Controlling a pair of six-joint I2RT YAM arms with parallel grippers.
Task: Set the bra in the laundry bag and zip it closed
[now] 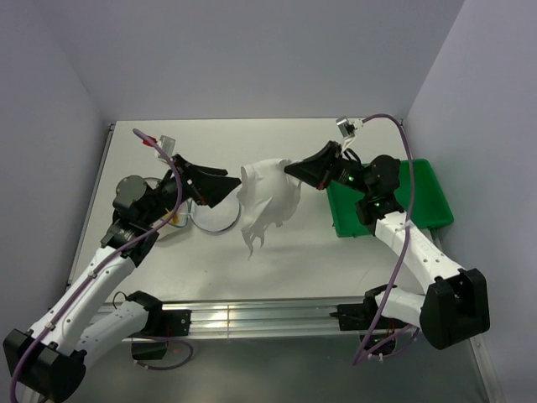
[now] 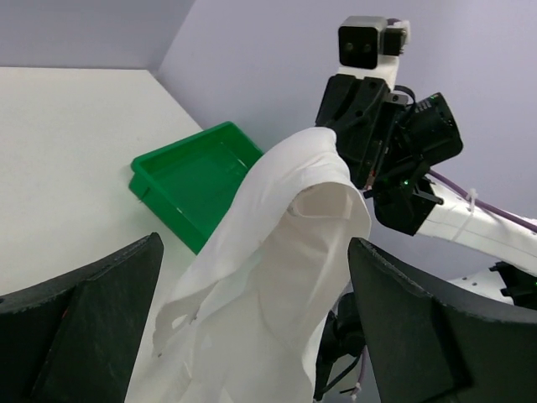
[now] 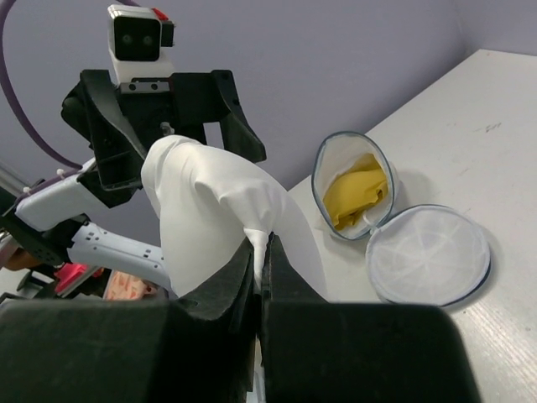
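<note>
The white bra (image 1: 270,198) hangs in the air over the middle of the table, pinched at its top edge by my right gripper (image 1: 290,171), which is shut on it (image 3: 262,243). My left gripper (image 1: 237,185) is open, its tips at the bra's left side; the bra (image 2: 277,277) hangs just beyond its spread fingers (image 2: 92,319). The laundry bag (image 3: 352,185) lies open on the table with its round mesh lid (image 3: 428,256) flipped down and a yellow cloth (image 3: 357,189) inside. In the top view the left arm hides most of the bag (image 1: 211,222).
A green plastic tray (image 1: 419,195) stands at the right of the table, under my right arm; it also shows in the left wrist view (image 2: 197,180). Grey walls close in the back and sides.
</note>
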